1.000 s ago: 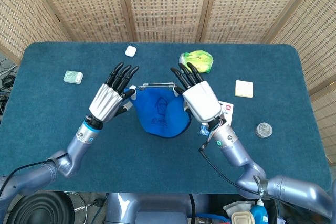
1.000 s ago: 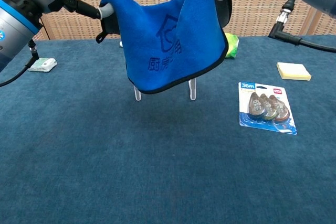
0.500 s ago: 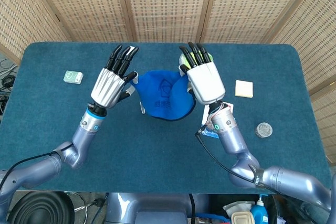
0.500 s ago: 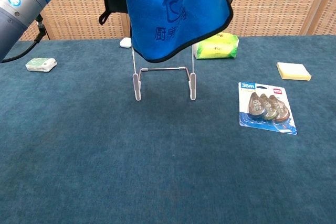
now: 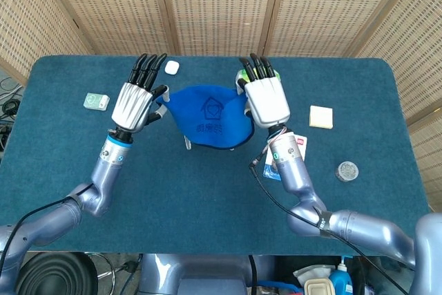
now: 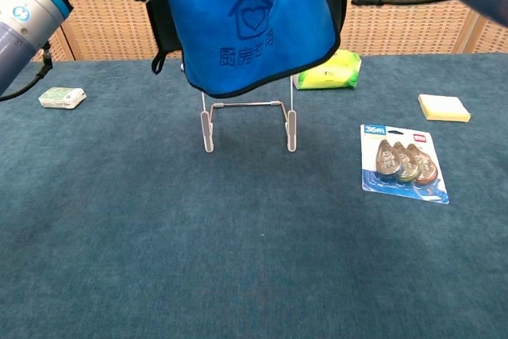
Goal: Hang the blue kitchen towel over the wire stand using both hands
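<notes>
**Towel held above the stand, not yet hung**

The blue kitchen towel (image 6: 250,25) is held in the air by both hands, spread out wide between them. The left hand (image 5: 133,103) pinches one upper corner and the right hand (image 5: 267,99) pinches the other upper corner; the remaining fingers of both hands are stretched out straight. In the chest view the towel hangs in front of the top part of the wire stand (image 6: 247,125), and its lower edge comes down over the upper wires, while the two feet of the stand are seen free on the table (image 6: 254,260). It cannot be told from the pictures whether the cloth already touches the top wire.

The lifting and spreading of the towel is judged to be done. What is left is that the towel is lowered over the top wire, so that it falls on both sides, and that both corners are then released.

A green packet (image 6: 327,69) is seen behind the stand.
</notes>
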Controlling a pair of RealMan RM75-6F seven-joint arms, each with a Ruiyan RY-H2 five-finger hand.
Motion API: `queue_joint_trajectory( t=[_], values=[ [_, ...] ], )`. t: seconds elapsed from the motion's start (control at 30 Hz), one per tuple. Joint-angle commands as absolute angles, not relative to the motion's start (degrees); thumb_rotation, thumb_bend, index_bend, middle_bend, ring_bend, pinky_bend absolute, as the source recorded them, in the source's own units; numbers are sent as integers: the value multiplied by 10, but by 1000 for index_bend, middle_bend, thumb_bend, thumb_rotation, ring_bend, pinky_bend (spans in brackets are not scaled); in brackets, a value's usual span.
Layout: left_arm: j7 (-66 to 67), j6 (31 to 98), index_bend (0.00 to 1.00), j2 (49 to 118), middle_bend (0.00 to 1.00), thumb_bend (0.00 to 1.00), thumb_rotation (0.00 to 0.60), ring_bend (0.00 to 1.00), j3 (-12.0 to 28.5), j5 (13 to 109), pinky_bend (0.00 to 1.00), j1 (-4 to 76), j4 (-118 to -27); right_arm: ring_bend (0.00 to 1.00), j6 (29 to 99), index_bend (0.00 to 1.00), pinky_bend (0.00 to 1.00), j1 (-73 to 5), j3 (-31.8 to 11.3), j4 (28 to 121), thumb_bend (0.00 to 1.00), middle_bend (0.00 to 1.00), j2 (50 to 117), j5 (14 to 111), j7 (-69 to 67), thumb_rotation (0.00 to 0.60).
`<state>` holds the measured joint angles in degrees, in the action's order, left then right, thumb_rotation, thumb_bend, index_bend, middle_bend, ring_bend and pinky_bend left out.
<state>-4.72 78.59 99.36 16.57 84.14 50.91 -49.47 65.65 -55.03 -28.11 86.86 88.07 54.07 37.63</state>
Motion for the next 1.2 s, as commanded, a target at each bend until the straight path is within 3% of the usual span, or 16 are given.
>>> queue_joint_trajectory(
  t=[0.03, 0.53, 1.1, 1.2],
  values=[
    [-80, 775, 714, 1004, 0, 407, 600, 0, 156, 836, 0, 501, -460, 0, 651, 632, 93, -557, -268, 841, 543, 130, 901, 532, 366, 600],
    [-158, 741, 714, 1055, 0, 407, 600, 0, 136, 832, 0, 504, -339, 0, 632, 632, 93, -574, -240, 751, 543, 131, 951, 534, 326, 600],
    [-192, 710, 713, 1098, 0, 403, 600, 0, 122, 828, 0, 512, -275, 0, 611, 632, 93, -570, -220, 696, 543, 132, 971, 540, 289, 600],
    [-199, 710, 655, 1103, 0, 399, 600, 0, 120, 830, 0, 514, -266, 0, 607, 580, 93, -569, -220, 691, 537, 132, 972, 541, 283, 600]
  ],
)
